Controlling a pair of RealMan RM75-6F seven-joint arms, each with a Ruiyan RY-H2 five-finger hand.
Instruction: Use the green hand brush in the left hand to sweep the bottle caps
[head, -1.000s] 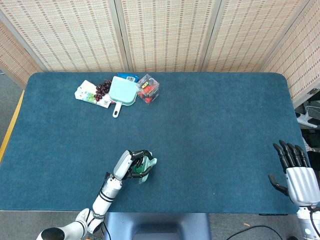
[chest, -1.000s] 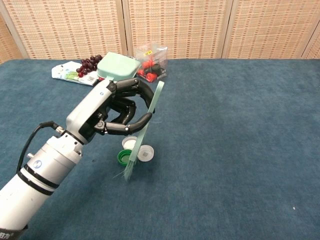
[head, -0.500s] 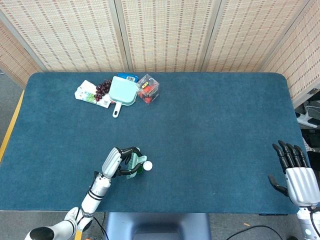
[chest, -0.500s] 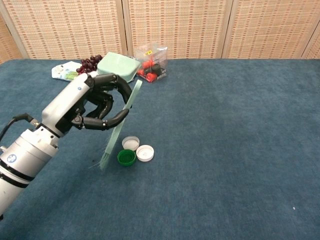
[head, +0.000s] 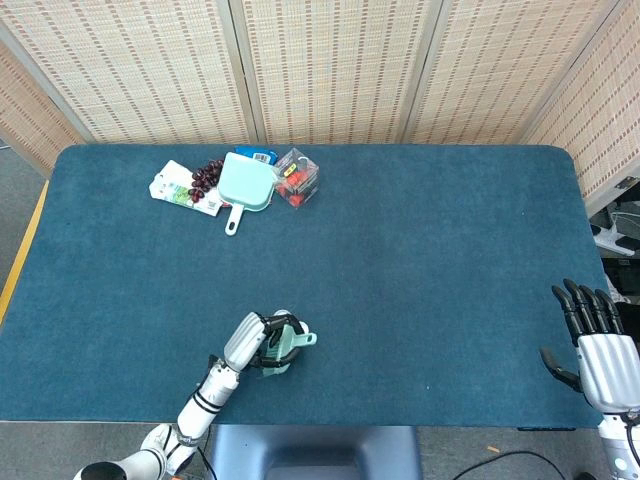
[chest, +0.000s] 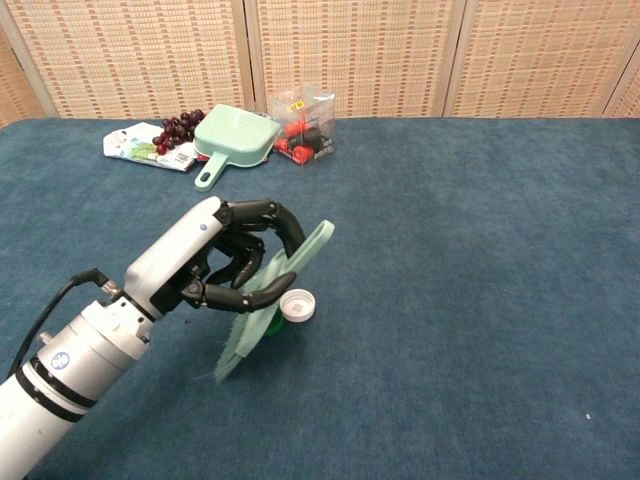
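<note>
left hand (chest: 215, 265) grasps brush (chest: 278, 295) | caps (chest: 297, 305) at its 3 o'clock, touching bristles | right hand (head: 600, 345) released, fingers apart

Two robot hands show: the left hand (chest: 228, 262), its fingers (chest: 262, 211) wrapped around one green hand brush (chest: 285, 280), and the right hand (head: 598, 350) at the desk's (head: 430, 260) right edge, fingers spread and holding nothing. Beside the brush, three bottle caps can be counted: two white caps (chest: 297, 305) and one green cap (chest: 270, 324), mostly hidden behind the brush; whether more lie behind it cannot be told. At the far side sit one mint dustpan (chest: 235, 137), one bunch of dark grapes (chest: 177, 128), one white packet (chest: 137, 147), and one clear box (chest: 304, 125) of red items.
</note>
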